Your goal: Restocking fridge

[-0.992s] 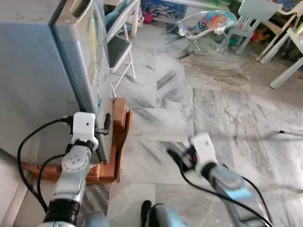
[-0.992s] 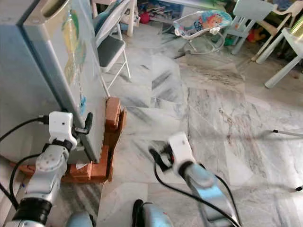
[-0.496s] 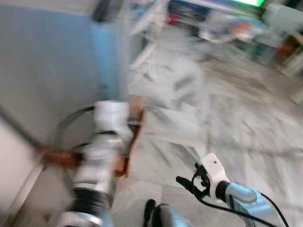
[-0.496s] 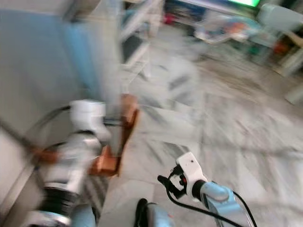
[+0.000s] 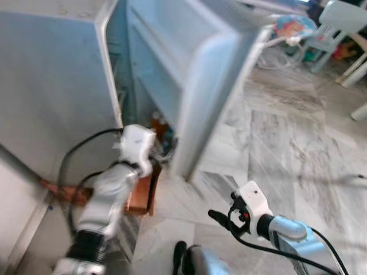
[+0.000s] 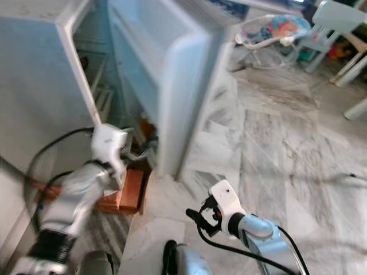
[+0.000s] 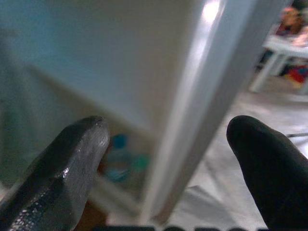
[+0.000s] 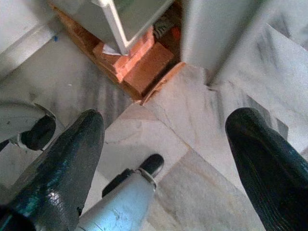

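The pale blue fridge (image 5: 51,74) stands at my left with its door (image 5: 200,74) swung wide open toward the right. My left gripper (image 5: 165,152) is low by the door's bottom corner; in the left wrist view its fingers (image 7: 72,163) are spread, and the door's white edge (image 7: 192,125) runs through the gap. Blurred blue items (image 7: 122,159) sit low inside the fridge. My right gripper (image 5: 217,217) hangs open over the marble floor in front of me, holding nothing.
Orange bricks (image 5: 140,195) prop the fridge base, also seen as bricks (image 8: 139,62) beside my foot (image 8: 144,168). A baby bouncer (image 5: 289,26) and a white chair (image 5: 335,23) stand far right. Marble floor (image 5: 287,143) stretches open to the right.
The fridge door, shut one second ago, now stands open. My left gripper stays at its lower edge. The camera swung and blurred in between; the right gripper sits slightly lower.
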Tool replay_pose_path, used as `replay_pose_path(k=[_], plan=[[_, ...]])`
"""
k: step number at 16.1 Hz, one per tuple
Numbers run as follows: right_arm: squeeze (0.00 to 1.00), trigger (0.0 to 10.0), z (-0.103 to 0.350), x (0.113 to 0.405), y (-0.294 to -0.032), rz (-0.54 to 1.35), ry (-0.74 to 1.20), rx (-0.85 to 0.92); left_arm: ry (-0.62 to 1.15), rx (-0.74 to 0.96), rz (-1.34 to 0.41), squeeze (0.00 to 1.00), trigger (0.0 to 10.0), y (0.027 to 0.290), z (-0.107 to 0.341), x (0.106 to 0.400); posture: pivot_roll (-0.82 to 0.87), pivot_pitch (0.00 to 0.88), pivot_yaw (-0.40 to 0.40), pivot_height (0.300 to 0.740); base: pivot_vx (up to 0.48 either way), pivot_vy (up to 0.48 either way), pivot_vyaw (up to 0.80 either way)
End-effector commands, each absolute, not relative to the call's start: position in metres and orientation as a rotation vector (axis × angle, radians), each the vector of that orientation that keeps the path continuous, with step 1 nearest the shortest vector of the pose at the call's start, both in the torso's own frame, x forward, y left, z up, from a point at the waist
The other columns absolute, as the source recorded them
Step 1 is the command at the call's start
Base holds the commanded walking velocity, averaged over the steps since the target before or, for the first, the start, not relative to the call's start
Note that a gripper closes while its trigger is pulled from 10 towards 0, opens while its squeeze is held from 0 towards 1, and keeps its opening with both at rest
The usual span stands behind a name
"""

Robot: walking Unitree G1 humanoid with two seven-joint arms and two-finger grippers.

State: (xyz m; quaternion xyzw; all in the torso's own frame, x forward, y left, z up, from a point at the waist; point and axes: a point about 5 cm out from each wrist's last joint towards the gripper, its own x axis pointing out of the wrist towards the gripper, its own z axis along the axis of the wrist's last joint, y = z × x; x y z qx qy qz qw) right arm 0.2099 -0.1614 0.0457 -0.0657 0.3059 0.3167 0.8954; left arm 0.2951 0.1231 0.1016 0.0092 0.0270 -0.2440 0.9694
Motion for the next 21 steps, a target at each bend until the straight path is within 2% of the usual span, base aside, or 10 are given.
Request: replay_pose_path(k=[1, 5, 7, 10, 16, 21], plan=[[0.00, 10.0, 0.047, 0.210, -0.160, 0.679, 0.621, -0.134, 0.080, 0.030, -0.463, 0.00, 10.0, 0.128, 0.091, 0.291, 0.10, 0.140, -0.143, 0.740, 0.000, 0.000, 0.00], [0.00, 10.0, 0.059, 0.220, -0.148, 0.676, 0.497, -0.097, 0.108, 0.027, -0.323, 0.00, 10.0, 0.163, 0.078, 0.270, 0.12, 0.147, -0.139, 0.740, 0.000, -0.089, 0.00], [0.00, 10.0, 0.056, 0.220, -0.145, 0.683, 0.512, -0.106, 0.110, 0.031, -0.275, 0.00, 10.0, 0.169, 0.074, 0.260, 0.13, 0.149, -0.139, 0.740, 0.000, -0.418, 0.00], [0.00, 10.0, 0.055, 0.222, -0.145, 0.682, 0.504, -0.113, 0.095, 0.018, -0.257, 0.00, 10.0, 0.166, 0.077, 0.259, 0.13, 0.151, -0.139, 0.740, 0.000, -0.457, -0.67], [0.00, 10.0, 0.057, 0.225, -0.142, 0.672, 0.483, -0.115, 0.058, 0.072, -0.250, 0.00, 10.0, 0.165, 0.089, 0.277, 0.12, 0.149, -0.134, 0.740, 0.000, -0.398, -0.10], [0.00, 10.0, 0.059, 0.229, -0.141, 0.636, 0.449, -0.128, 0.033, 0.109, -0.221, 0.00, 10.0, 0.166, 0.098, 0.299, 0.11, 0.143, -0.127, 0.740, 0.422, 0.000, 0.00]])
